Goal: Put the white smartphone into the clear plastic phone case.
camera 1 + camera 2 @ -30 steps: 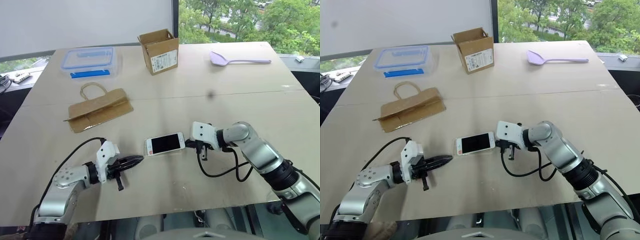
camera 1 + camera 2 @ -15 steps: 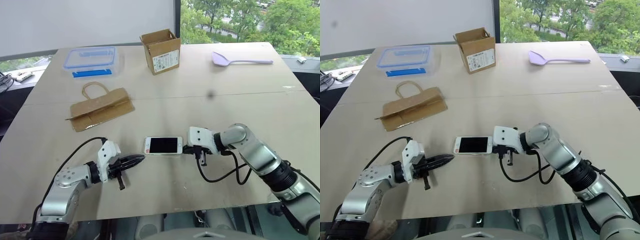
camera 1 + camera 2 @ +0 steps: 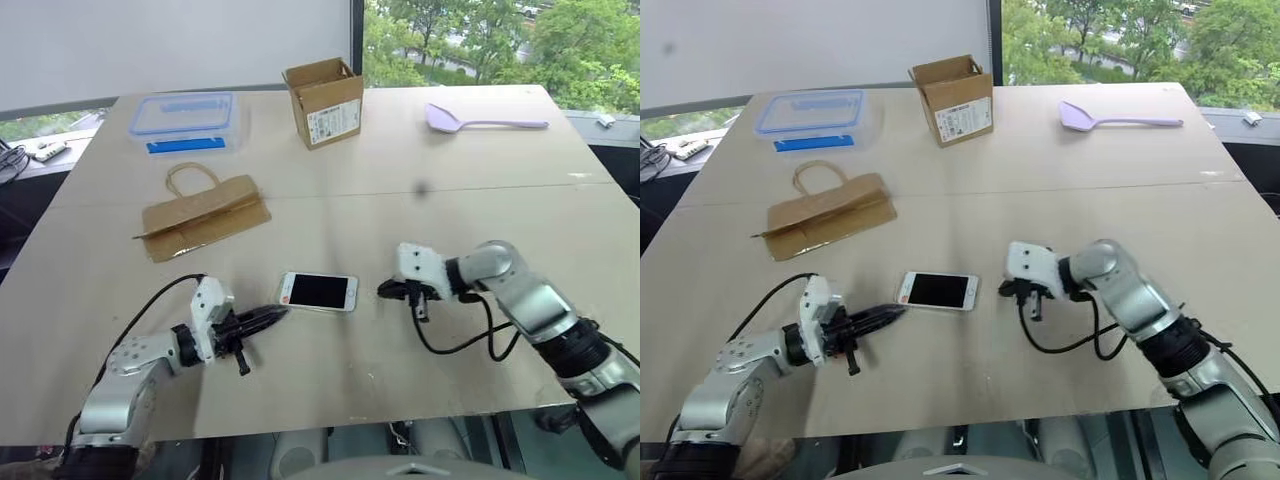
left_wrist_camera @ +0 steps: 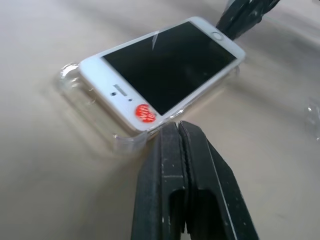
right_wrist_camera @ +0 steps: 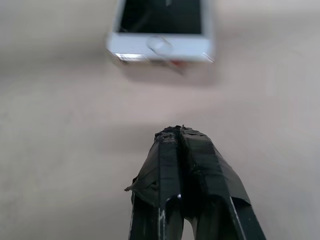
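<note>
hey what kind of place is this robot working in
Probably an office or lab room beside a window. A large plain table holds mixed test props: a cardboard box, a paper bag, a lidded plastic box and a spatula. Trees show outside.

Sticker on the white smartphone (image 4: pixel 165 75): we saw a round red sticker with white lettering near the earpiece end; it seemed to read "WiFi", but we could not be sure.
Label on the cardboard box (image 3: pixel 324 101): we saw a white printed label on its front face, at 12 o'clock from the phone; we could not read its print.
</note>
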You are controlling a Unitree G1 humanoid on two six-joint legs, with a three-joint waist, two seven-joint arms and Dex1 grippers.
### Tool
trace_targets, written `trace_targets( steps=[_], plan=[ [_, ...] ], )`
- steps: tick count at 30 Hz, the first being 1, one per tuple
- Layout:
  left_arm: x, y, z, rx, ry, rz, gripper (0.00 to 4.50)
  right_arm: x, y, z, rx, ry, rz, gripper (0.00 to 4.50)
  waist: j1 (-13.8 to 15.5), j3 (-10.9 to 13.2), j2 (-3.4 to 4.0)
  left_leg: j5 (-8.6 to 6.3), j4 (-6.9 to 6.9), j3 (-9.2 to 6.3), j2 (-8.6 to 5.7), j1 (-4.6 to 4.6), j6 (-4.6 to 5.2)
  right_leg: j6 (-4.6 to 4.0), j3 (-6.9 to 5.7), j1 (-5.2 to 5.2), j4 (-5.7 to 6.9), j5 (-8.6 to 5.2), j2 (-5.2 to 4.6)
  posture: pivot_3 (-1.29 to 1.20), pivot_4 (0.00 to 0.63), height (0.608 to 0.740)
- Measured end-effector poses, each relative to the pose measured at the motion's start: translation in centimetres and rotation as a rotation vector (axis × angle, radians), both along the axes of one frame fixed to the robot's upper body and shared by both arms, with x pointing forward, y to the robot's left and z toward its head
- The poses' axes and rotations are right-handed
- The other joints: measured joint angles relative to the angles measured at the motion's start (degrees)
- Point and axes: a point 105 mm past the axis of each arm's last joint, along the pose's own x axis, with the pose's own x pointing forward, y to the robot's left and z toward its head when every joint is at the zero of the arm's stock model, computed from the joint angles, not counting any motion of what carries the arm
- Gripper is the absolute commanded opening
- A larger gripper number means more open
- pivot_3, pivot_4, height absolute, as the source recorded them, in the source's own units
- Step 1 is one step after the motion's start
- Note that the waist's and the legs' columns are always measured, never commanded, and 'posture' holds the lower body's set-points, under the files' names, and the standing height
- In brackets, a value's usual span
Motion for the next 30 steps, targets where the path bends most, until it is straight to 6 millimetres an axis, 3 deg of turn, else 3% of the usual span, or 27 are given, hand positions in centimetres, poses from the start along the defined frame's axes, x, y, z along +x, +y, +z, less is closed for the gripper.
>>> trace_targets(
  steps=[6, 15, 21, 25, 30],
  plan=[
    [1.4, 2.3, 0.3, 0.086, -0.003, 0.069, 0.0, -1.3, 1.7, -1.0, 0.049, 0.031, 0.006, 0.07, -0.7, 0.0, 0.0, 0.0, 0.0, 0.01, 0.0, 0.02, 0.0, 0.05, 0.03, -0.01, 0.08, -0.04, 0.01, 0.0, 0.15, 0.74],
    [1.9, 1.5, 0.0, 0.184, -0.019, 0.021, 0.0, -1.0, 1.5, -1.5, 0.043, 0.006, -0.04, 0.07, -0.2, 0.0, 0.02, 0.0, 0.03, 0.03, -0.01, 0.1, 0.0, 0.03, 0.07, 0.05, 0.13, -0.03, 0.0, 0.0, 0.15, 0.74],
    [2.0, -1.3, -0.2, 0.106, -0.018, -0.061, 0.0, -1.5, -0.2, -0.7, 0.068, 0.045, -0.073, 0.07, 0.5, 0.0, 0.01, 0.0, 0.08, 0.04, -0.11, -0.04, 0.0, -0.08, 0.17, 0.05, 0.03, 0.05, -0.05, 0.0, 0.15, 0.74],
    [1.9, -4.0, -0.3, 0.051, -0.017, -0.146, 0.0, -1.8, -0.7, 1.3, 0.118, 0.041, -0.078, 0.07, 0.1, 0.0, -0.05, 0.0, 0.08, 0.03, -0.09, -0.01, 0.0, 0.01, 0.17, 0.05, 0.04, 0.1, -0.01, 0.0, 0.15, 0.74],
    [1.6, -5.3, -0.1, 0.015, -0.017, -0.191, 0.0, -1.2, 0.6, 3.5, 0.19, 0.0, -0.072, 0.07, -0.8, 0.0, -0.06, 0.0, 0.08, -0.01, -0.03, 0.04, 0.0, 0.08, 0.2, 0.03, 0.16, 0.06, 0.08, 0.0, 0.15, 0.74]
  ],
)
